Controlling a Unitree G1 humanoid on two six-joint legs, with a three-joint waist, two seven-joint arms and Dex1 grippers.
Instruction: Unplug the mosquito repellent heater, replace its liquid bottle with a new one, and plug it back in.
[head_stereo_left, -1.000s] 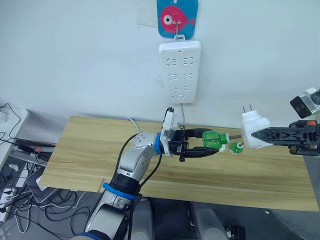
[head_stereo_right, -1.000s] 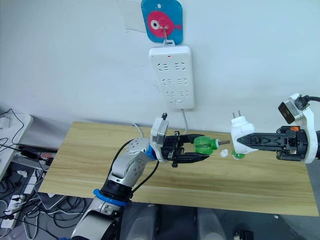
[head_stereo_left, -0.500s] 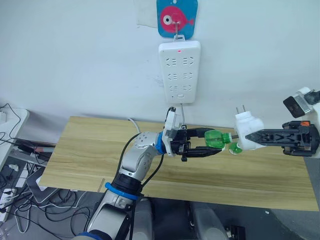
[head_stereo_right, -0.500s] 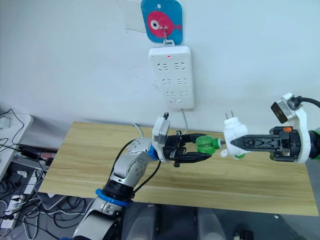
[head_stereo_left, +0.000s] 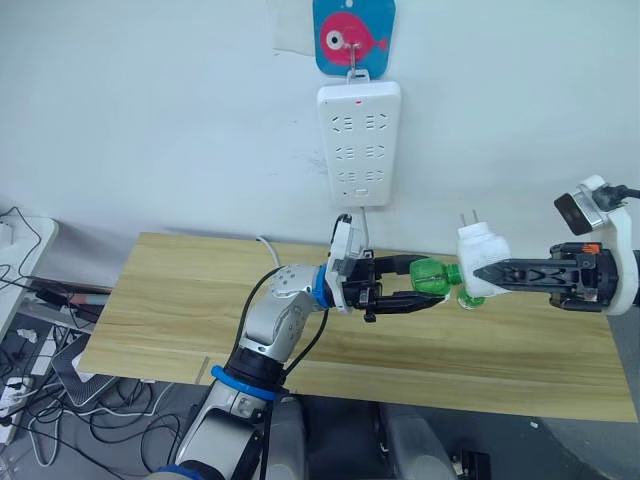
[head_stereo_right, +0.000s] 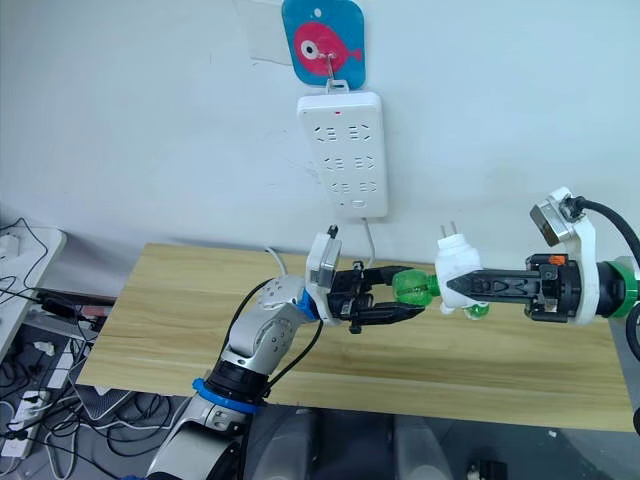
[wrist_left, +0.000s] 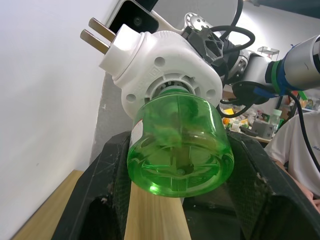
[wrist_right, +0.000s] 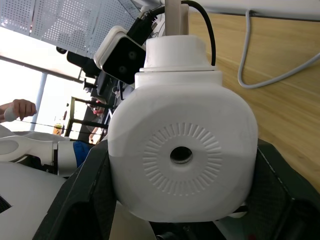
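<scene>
The mosquito repellent heater is a white rounded unit with two prongs pointing up. My right gripper is shut on it, above the right half of the table. My left gripper is shut on a green liquid bottle, held sideways with its neck toward the heater. In the left wrist view the bottle has its neck at the round opening on the heater. The right wrist view looks at the heater from its vented face with a small centre hole.
A white power strip hangs on the wall under a blue fish plaque, its cable trailing onto the wooden table. A second green bottle lies on the table beneath the heater. Cables clutter the floor at left.
My right gripper has carried the heater leftward until it meets the bottle's neck. The left gripper with the bottle has barely moved.
</scene>
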